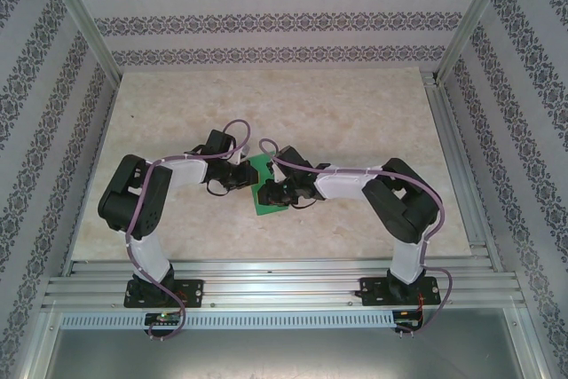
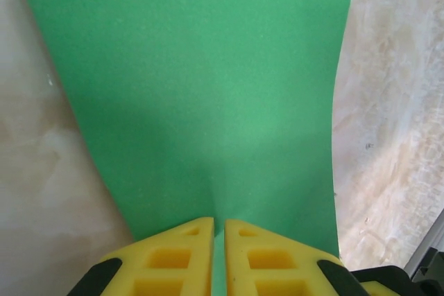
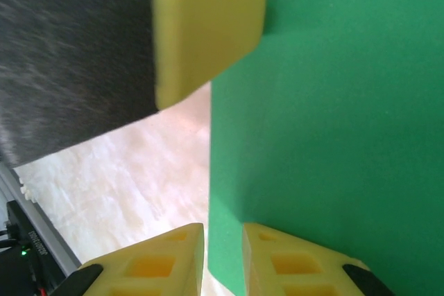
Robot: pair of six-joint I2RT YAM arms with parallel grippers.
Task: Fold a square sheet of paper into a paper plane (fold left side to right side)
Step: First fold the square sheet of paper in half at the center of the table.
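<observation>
- We see the square sheet of paper [image 1: 264, 206] at the middle of the bench [image 1: 355, 113], between the two arms.
- Our left end effector [image 2: 218, 225] is over the sheet, jaws almost together.
- Our right end effector [image 3: 223, 230] is over the sheet near an edge, jaws narrow.

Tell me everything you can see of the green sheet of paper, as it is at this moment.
The square sheet of paper is thin, plain bright green and has no marks. It is near the middle of the table, between the two arms. It is not flat: in the left wrist view it bends gently and its side edges curve. The left gripper has its yellow fingers over the sheet. The right gripper has its fingers over the sheet near an edge.
</observation>
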